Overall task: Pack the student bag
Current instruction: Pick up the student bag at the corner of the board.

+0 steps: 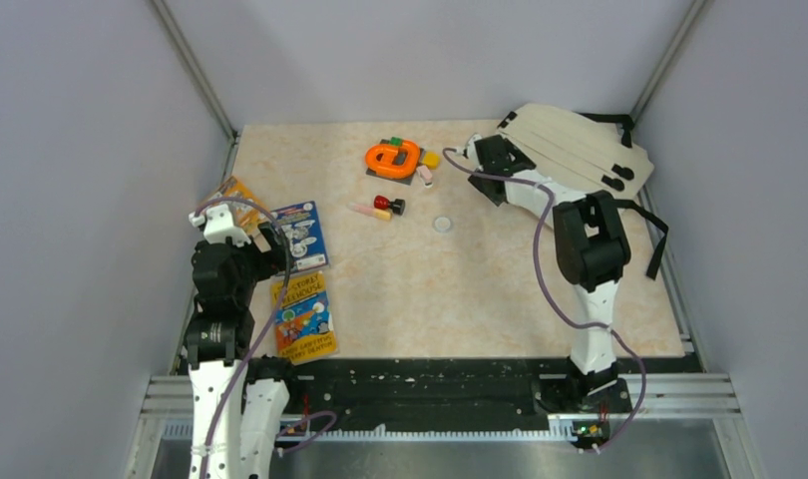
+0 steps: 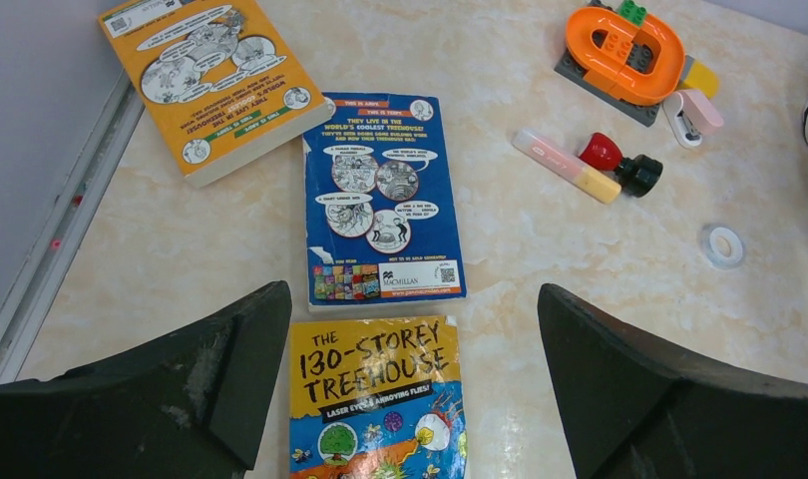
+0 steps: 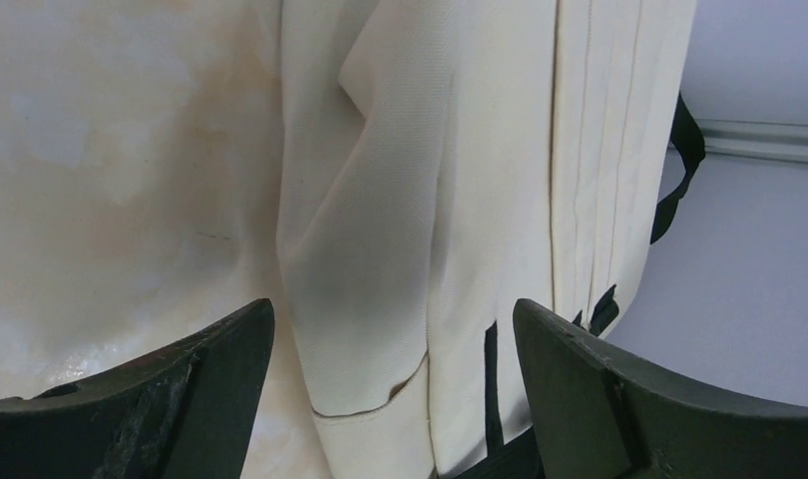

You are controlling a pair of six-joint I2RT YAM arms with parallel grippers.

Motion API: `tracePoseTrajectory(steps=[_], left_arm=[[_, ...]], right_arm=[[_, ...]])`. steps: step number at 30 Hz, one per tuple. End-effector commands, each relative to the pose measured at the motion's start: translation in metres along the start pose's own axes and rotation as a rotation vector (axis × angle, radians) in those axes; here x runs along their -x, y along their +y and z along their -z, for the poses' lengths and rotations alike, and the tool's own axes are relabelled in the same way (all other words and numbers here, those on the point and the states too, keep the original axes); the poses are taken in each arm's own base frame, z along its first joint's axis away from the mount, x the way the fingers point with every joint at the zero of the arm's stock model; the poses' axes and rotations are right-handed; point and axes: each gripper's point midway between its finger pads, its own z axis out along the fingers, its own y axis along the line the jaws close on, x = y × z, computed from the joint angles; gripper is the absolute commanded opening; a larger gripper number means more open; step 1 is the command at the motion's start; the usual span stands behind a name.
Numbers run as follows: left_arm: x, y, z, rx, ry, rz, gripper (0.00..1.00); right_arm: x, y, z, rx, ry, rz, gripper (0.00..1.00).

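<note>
The student bag (image 1: 580,150) is seen lying flat at the far right corner of the desk (image 1: 460,299), with its black straps (image 1: 659,239) hanging past the right edge. No opening or lining is shown, so it is judged not yet opened. The right end effector (image 1: 485,155) is held at the bag's left edge with jaws spread wide and nothing gripped. In the right wrist view a raised fold (image 3: 380,200) of cream fabric is framed between the fingers. The left end effector (image 2: 410,304) is also wide open and empty, hovering over the Treehouse book (image 2: 375,399), with the blue book (image 2: 380,200) and orange book (image 2: 210,80) beyond it. The step in hand is judged to be getting a hold on the bag so it can be opened. The pinch is best taken on the raised fold or a zipper pull, not on flat cloth, which would likely slip out. One finger should be set down on each side of the fold, and the jaws closed fully before any pull is made. The bag is best drawn toward the desk centre, away from the edge it overhangs, so both arms can reach it. Zipper pulls cannot be made out clearly in the right wrist view, so they should be located first. The tape roll (image 2: 722,244) and toy block (image 2: 624,45) lie well apart from the bag and need not be disturbed.
</note>
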Motion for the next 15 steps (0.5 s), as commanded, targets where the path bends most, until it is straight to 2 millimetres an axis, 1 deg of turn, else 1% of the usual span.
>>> tracePoseTrajectory(steps=[1, 5, 7, 15], left_arm=[[0.009, -0.003, -0.001, -0.016, -0.031, -0.002, 0.98], [0.009, -0.003, 0.000, -0.018, -0.031, -0.002, 0.98], [0.009, -0.004, -0.001, -0.020, -0.031, -0.002, 0.98], [0.009, -0.004, 0.000, -0.021, -0.030, -0.004, 0.98]], right_arm=[[0.001, 0.008, -0.008, -0.009, 0.015, 0.037, 0.89], [0.001, 0.014, -0.015, 0.013, 0.031, 0.044, 0.89], [0.002, 0.014, -0.019, 0.009, 0.038, 0.045, 0.89], [0.003, 0.001, -0.027, -0.073, 0.044, 0.036, 0.90]])
